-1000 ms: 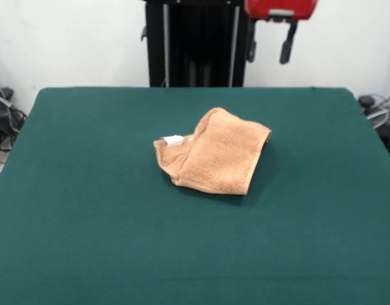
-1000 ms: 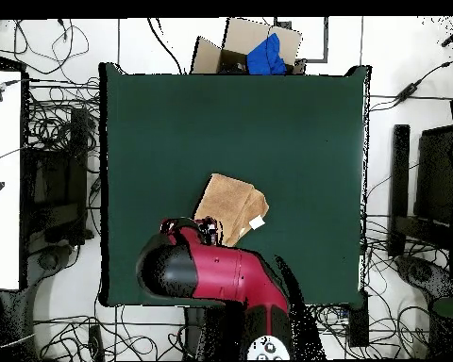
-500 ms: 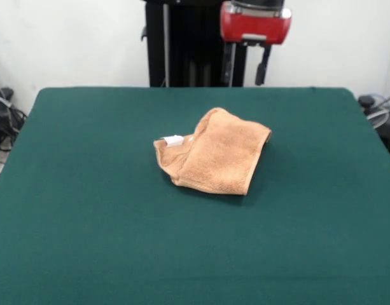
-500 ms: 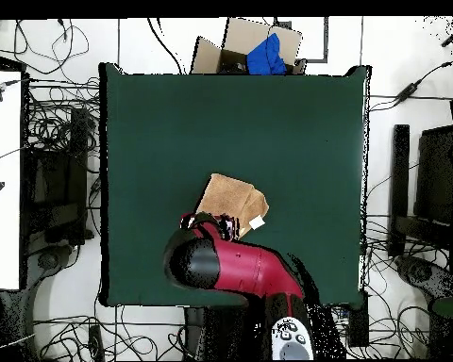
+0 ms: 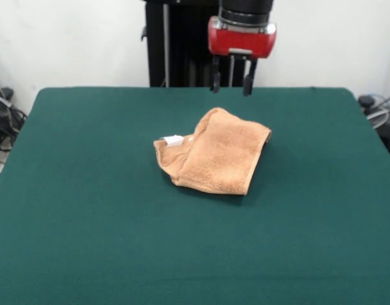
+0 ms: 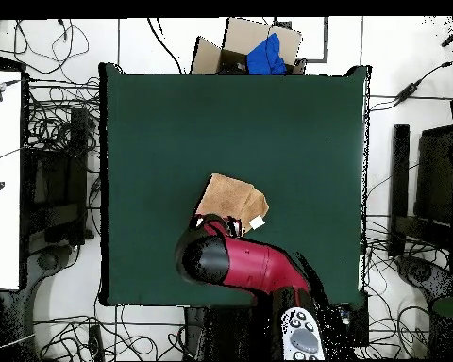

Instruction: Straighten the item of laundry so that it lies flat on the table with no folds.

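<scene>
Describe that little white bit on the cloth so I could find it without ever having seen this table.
Start at the big dark green table; near its middle lies one folded orange-tan towel. At the towel's left corner in the front view, a small white tag pokes out. It is the only white spot on the tan cloth.

tool [image 5: 231, 81] open, above tbl [image 5: 86, 190] | towel [image 5: 214, 151] folded, tag [image 5: 173, 140] up
</scene>
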Available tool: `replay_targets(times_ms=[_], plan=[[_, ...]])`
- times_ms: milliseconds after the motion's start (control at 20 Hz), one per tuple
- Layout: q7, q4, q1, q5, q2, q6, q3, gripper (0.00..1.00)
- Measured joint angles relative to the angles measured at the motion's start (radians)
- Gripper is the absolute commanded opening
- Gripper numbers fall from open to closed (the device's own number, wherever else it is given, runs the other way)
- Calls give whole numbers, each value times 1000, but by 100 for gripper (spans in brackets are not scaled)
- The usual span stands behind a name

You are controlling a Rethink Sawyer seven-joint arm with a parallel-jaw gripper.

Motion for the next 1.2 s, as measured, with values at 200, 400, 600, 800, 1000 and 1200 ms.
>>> replay_targets(times_ms=[200,400,600,800,1000,1200], plan=[[0,-5,-10,0,21,-13,0,100],[0,-12,-29,-9,51,-45,0,100],[0,-22,-56,-20,90,-86,0,100],[0,-43,-65,-32,123,-100,0,100],[0,-71,-74,-63,155,-100,3,100],[0,-101,-107,-96,181,-100,17,100]])
